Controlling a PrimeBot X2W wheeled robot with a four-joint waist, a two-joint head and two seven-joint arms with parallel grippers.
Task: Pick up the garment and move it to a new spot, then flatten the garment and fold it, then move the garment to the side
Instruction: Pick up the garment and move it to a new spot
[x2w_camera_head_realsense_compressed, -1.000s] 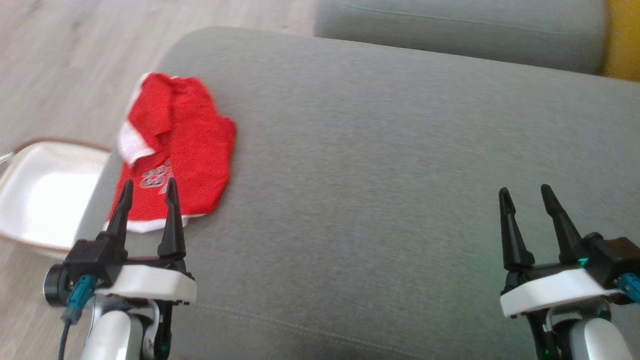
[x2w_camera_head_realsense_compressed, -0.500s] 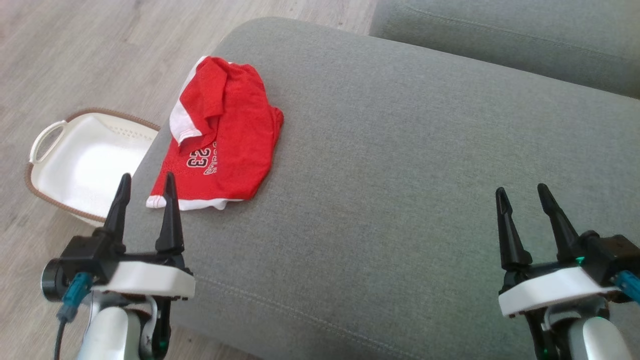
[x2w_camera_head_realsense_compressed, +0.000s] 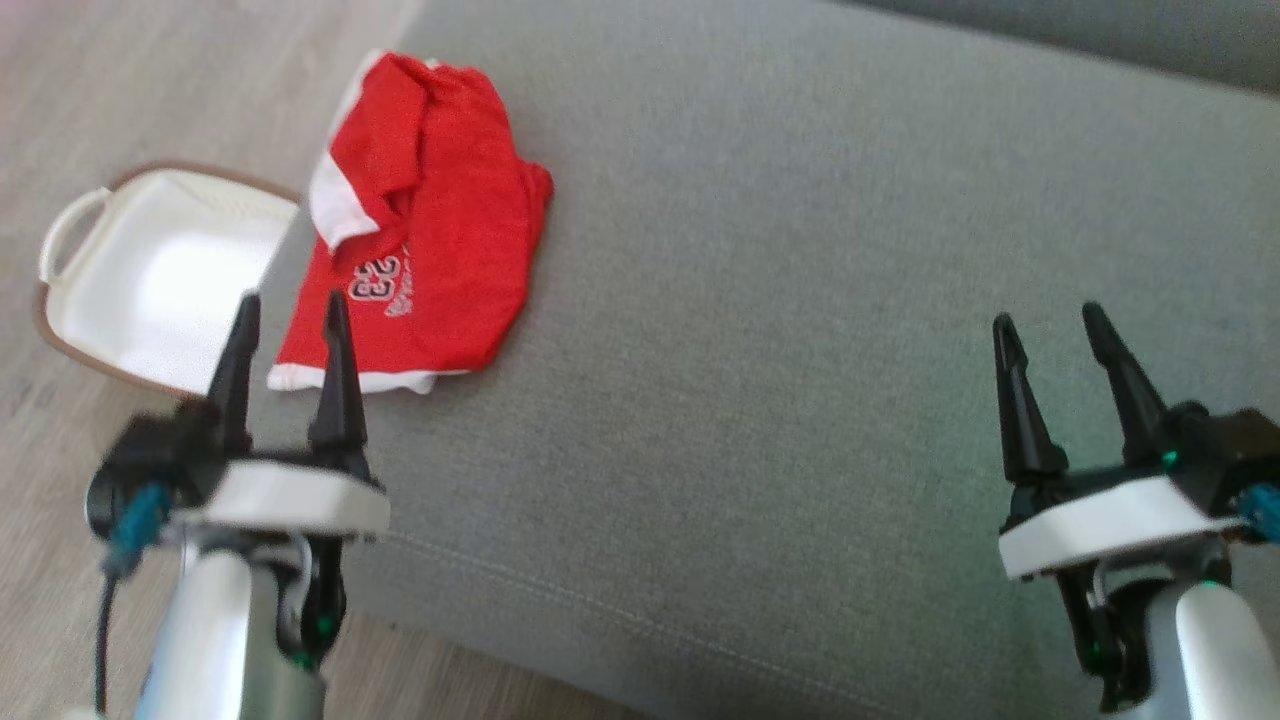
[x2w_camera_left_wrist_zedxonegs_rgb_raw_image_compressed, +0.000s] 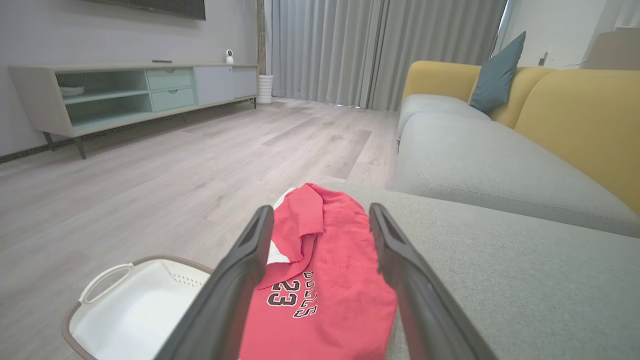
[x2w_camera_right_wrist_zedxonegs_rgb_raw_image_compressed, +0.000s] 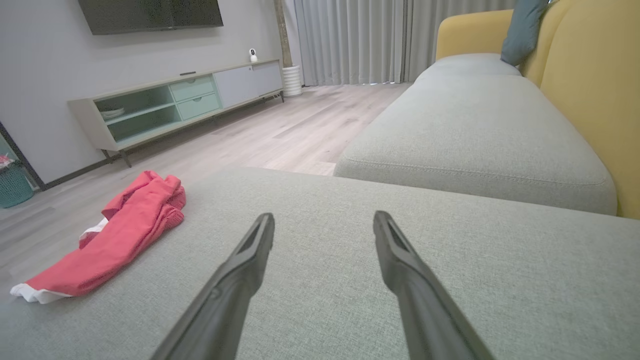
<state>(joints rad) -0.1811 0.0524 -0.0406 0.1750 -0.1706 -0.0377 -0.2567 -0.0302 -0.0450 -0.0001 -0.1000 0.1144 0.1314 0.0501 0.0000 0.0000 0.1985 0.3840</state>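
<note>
Two pincers, both spread wide, both empty. The left pincer (x2w_camera_head_realsense_compressed: 291, 300) hangs just short of the garment's near hem; in the left wrist view its fingers frame the cloth without touching it. The right pincer (x2w_camera_head_realsense_compressed: 1048, 316) hovers over bare cushion, well apart from the garment.

Task's thing: a red short-sleeved jersey with white trim and a printed "23" (x2w_camera_head_realsense_compressed: 430, 230). It lies rumpled on the broad grey fabric sofa cushion (x2w_camera_head_realsense_compressed: 760, 350), close to the far left corner, with one sleeve flopped across the chest. A white plastic laundry basket with a brown rim (x2w_camera_head_realsense_compressed: 160, 270) sits on the pale wood floor (x2w_camera_head_realsense_compressed: 150, 80) just beside that edge.

Judged step: the first one, pick-up, not yet begun.

Next move likely calls for the left pincer to advance and drop onto the hem, then pinch both layers. The grey middle offers a new spot. Risk: catching only the top layer.
</note>
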